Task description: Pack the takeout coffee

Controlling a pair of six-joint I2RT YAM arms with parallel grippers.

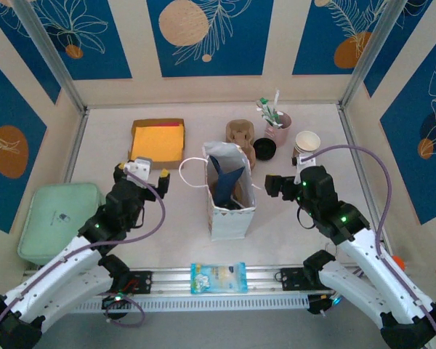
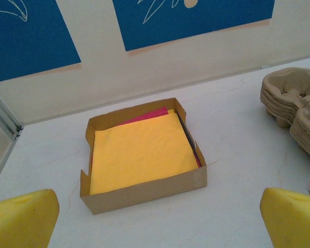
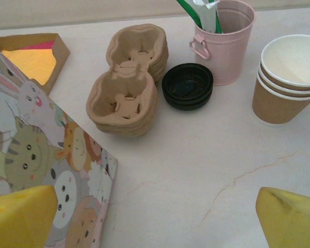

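A paper gift bag (image 1: 230, 218) with cartoon animals stands open in the middle of the table; its printed side (image 3: 31, 155) fills the left of the right wrist view. Inside it I make out dark blue and brown shapes that I cannot identify. The takeout coffee is hidden from me. My left gripper (image 1: 142, 169) hangs open left of the bag, facing a cardboard box of yellow napkins (image 2: 142, 152), with nothing between its yellow fingertips (image 2: 23, 219). My right gripper (image 1: 285, 177) hangs open right of the bag over bare table (image 3: 165, 170), also empty.
Behind the bag stand a stack of pulp cup carriers (image 3: 126, 93), black lids (image 3: 187, 86), a pink bucket of stirrers (image 3: 225, 41) and a nested stack of brown cups (image 3: 287, 77). A mint case (image 1: 58, 218) lies far left, a blue packet (image 1: 218, 277) on the front rail.
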